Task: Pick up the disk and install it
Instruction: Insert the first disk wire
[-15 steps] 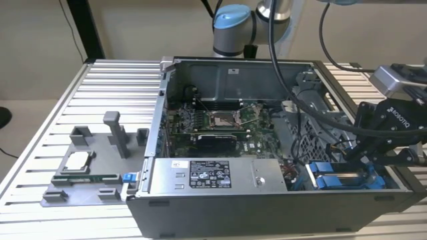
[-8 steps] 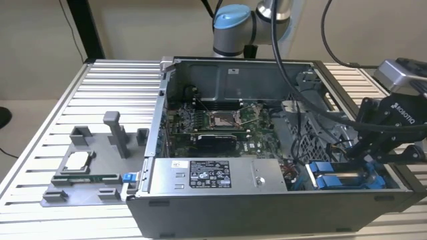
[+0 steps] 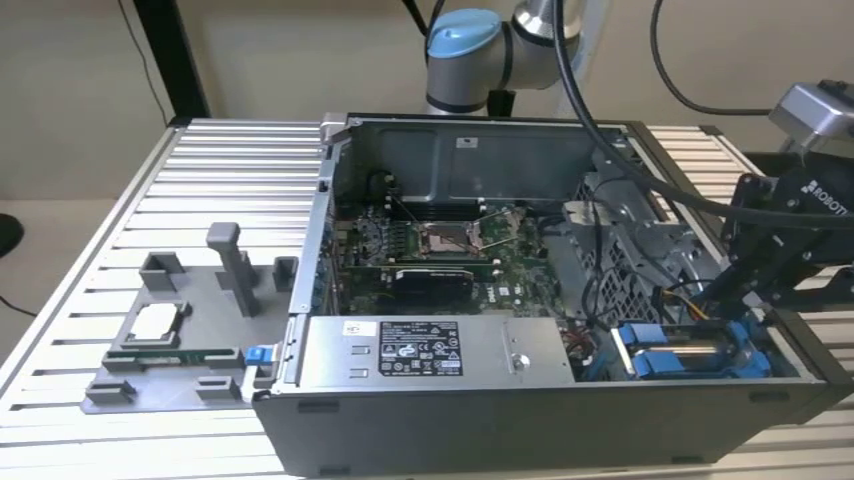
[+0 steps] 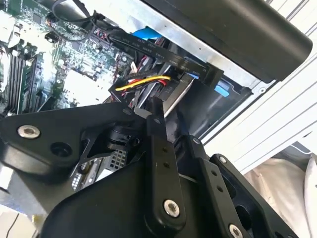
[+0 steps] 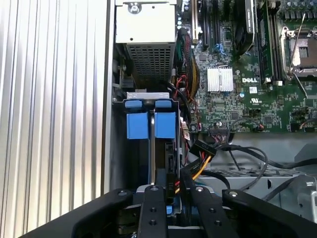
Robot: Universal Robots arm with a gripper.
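One arm at work, its gripper (image 3: 747, 300) lowered into the near corner of the open computer case (image 3: 441, 150) at the exterior view's right. The disk (image 3: 694, 358), silver with its blue carrier bracket, sits in the drive bay (image 3: 627, 350) there, directly under the gripper. In the first wrist view the disk (image 5: 166, 148) stands on edge in the bay beside a second blue-tabbed slot (image 5: 137, 124), with the black finger links (image 5: 153, 213) reaching down at its near end.

Claw state: open. The fingertips are hidden in the exterior view, and whether they are clamped on the carrier is not readable from any view.

Judgement: the disk looks at or close to its seat; full engagement cannot be confirmed.

Risks from here:
- The yellow, red and black cable bundle (image 5: 198, 163) lies just beside the disk and the links; it could snag or get pinched against the bay wall.
- A slight tilt of the carrier could jam it in the rails.
- The motherboard (image 5: 247, 89) lies close by; a sideways swing could strike it.
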